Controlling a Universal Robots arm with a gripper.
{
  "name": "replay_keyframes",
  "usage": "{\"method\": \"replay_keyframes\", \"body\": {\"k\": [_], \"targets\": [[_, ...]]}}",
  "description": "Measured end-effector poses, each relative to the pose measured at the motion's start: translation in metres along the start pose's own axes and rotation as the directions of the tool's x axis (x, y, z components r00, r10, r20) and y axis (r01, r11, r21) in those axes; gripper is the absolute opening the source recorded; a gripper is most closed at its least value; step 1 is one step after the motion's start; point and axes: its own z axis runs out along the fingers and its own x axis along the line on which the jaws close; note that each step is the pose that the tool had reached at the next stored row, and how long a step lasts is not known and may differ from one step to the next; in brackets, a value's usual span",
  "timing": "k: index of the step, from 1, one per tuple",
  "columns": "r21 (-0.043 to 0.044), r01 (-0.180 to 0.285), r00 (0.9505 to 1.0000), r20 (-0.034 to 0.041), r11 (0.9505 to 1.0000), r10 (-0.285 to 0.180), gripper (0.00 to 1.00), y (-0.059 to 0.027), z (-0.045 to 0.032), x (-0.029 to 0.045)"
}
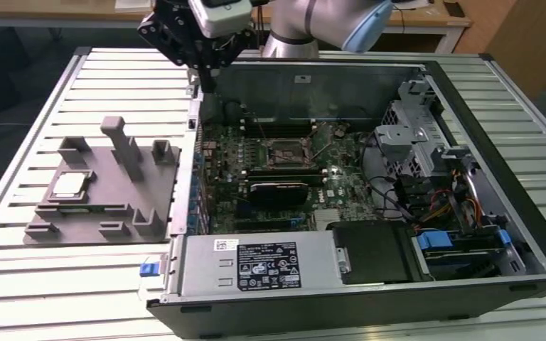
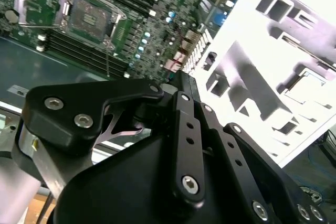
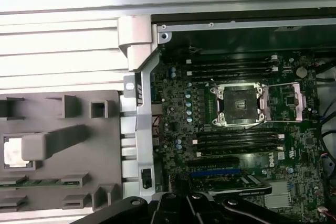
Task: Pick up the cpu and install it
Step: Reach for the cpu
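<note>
My gripper [image 1: 207, 69] hangs in the upper middle of the exterior view, over the corner of the open computer case [image 1: 283, 312]. Its jaws are drawn together, with nothing between them. The cpu [image 1: 68, 186] lies flat in a recess of the grey fixture tray [image 1: 111, 220] at the exterior view's left, well apart from my tool. The motherboard socket [image 3: 239, 104] stands open in the first wrist view, its load frame [image 3: 283, 100] swung aside.

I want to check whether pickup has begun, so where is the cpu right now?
In the exterior view the cpu lies in a recess of the grey fixture tray, on the exterior view's left of the open computer case.
</note>
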Motion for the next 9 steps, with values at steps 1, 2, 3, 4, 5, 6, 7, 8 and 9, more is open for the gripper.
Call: {"method": "replay_keyframes", "body": {"k": [1, 2, 3, 4, 5, 6, 7, 8, 9], "targets": [[0.0, 0.0, 1.0, -0.0001, 1.0, 0.0, 0.11, -0.0002, -0.0001, 0.003], [0.0001, 0.0, 1.0, 0.0, 1.0, 0.0, 0.11, -0.0005, -0.0002, 0.006], [0.0, -0.001, 1.0, 0.0, 1.0, 0.001, 0.11, -0.0007, -0.0002, 0.0091], [0.0, -0.001, 1.0, 0.0001, 1.0, 0.001, 0.11, -0.0009, -0.0003, 0.0123], [0.0, -0.001, 1.0, 0.0001, 1.0, 0.001, 0.11, -0.0012, -0.0003, 0.0156], [0.0, -0.001, 1.0, 0.0001, 1.0, 0.001, 0.11, -0.0015, -0.0004, 0.0191], [0.0, -0.002, 1.0, 0.0001, 1.0, 0.002, 0.11, -0.0018, -0.0005, 0.0225], [0.0, -0.002, 1.0, 0.0002, 1.0, 0.002, 0.11, -0.002, -0.0006, 0.0259], [0.0001, -0.002, 1.0, 0.0, 1.0, 0.002, 0.11, -0.0023, -0.0008, 0.0291]]}}
